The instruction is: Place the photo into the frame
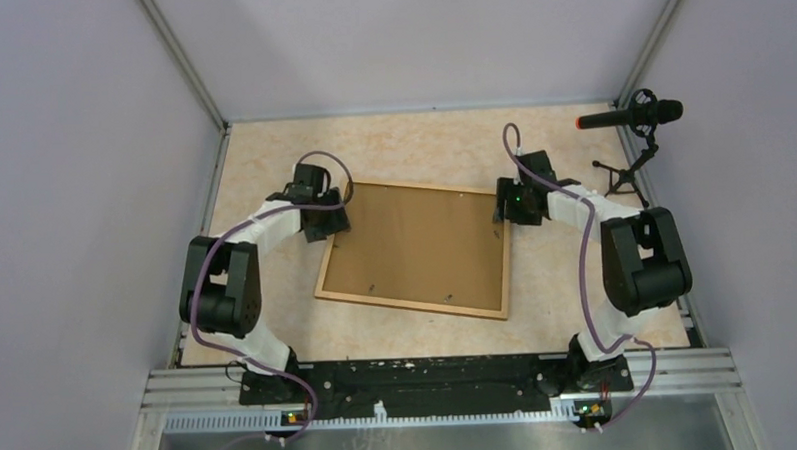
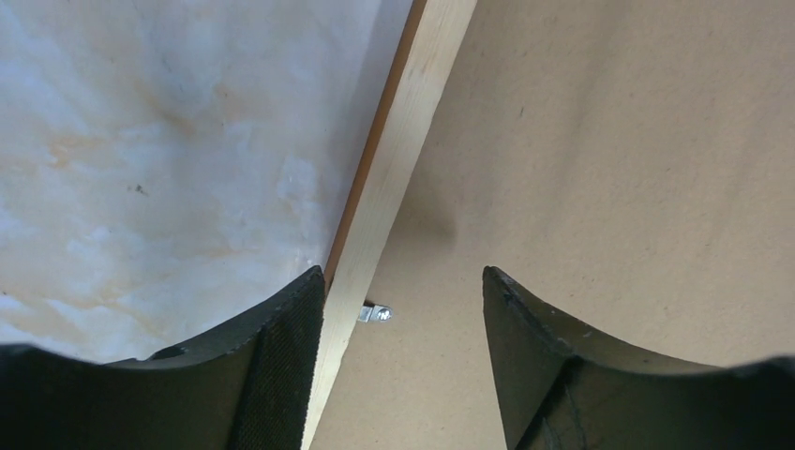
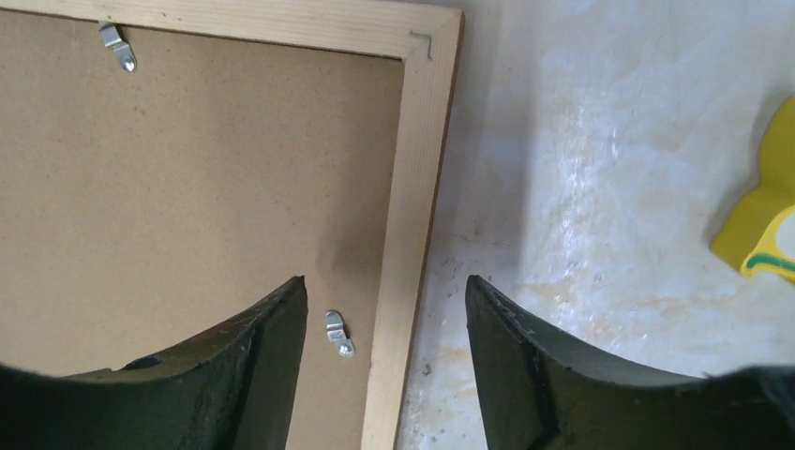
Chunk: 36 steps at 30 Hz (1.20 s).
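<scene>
The light wood frame [image 1: 323,271] lies face down in the middle of the table, with the brown backing board [image 1: 415,242] set in it. The photo is hidden. My left gripper [image 1: 326,222] is open over the frame's left rail [image 2: 398,169]; its left finger [image 2: 281,356] stands outside the rail, the right one over the board. A metal clip [image 2: 377,313] shows between them. My right gripper [image 1: 509,209] is open and straddles the frame's right rail [image 3: 412,216], next to a metal clip [image 3: 338,333] on the board [image 3: 206,178].
A black microphone [image 1: 631,115] on a small tripod stands at the back right. A yellow object [image 3: 761,220] lies on the marbled tabletop right of the frame. Grey walls close in both sides. Another clip [image 3: 117,45] sits near the frame's corner.
</scene>
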Tool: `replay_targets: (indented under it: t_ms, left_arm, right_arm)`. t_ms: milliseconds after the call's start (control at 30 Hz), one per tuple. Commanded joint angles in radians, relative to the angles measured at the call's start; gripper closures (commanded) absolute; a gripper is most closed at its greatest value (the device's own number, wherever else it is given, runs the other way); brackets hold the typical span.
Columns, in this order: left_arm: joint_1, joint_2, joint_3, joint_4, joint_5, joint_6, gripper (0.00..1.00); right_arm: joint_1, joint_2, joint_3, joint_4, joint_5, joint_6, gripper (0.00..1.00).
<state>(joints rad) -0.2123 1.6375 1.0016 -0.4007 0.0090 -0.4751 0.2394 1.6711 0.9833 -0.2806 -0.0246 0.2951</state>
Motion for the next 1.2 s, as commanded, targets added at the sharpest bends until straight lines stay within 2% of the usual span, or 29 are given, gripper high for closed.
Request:
replay_targets:
  t_ms: [0, 133, 200, 333, 467, 567, 867, 900, 933, 967, 1167]
  left_arm:
    - [0.038, 0.011, 0.045, 0.014, 0.035, -0.011, 0.35]
    - [0.061, 0.039, 0.021, 0.052, 0.087, -0.026, 0.41]
    - [0.066, 0.058, 0.013, 0.055, 0.097, -0.030, 0.43]
    - [0.073, 0.073, -0.006, 0.064, 0.133, -0.048, 0.45]
    - [0.074, 0.062, -0.015, 0.054, 0.120, -0.052, 0.45]
    - [0.074, 0.053, -0.026, 0.058, 0.124, -0.055, 0.45]
    - [0.074, 0.052, -0.031, 0.053, 0.127, -0.056, 0.46]
    - [0.074, 0.052, -0.031, 0.053, 0.127, -0.055, 0.46]
    - [0.075, 0.053, -0.029, 0.052, 0.127, -0.056, 0.46]
    - [0.074, 0.053, -0.029, 0.052, 0.128, -0.057, 0.46]
    - [0.074, 0.058, -0.031, 0.048, 0.138, -0.062, 0.47]
  right_arm:
    - [0.004, -0.036, 0.062, -0.158, 0.000, 0.154, 0.38]
    - [0.035, -0.072, 0.043, -0.174, 0.035, 0.257, 0.37]
    - [0.057, -0.066, 0.052, -0.198, 0.108, 0.301, 0.37]
    - [0.105, -0.002, 0.079, -0.224, 0.173, 0.295, 0.37]
    - [0.129, 0.057, 0.105, -0.245, 0.254, 0.279, 0.42]
    - [0.130, 0.076, 0.107, -0.239, 0.264, 0.281, 0.51]
    - [0.133, 0.085, 0.097, -0.256, 0.274, 0.300, 0.56]
    - [0.135, 0.083, 0.094, -0.260, 0.273, 0.301, 0.59]
    - [0.136, 0.079, 0.088, -0.260, 0.269, 0.302, 0.73]
    - [0.135, 0.074, 0.078, -0.257, 0.267, 0.302, 0.98]
    - [0.138, 0.063, 0.062, -0.247, 0.289, 0.322, 1.00]
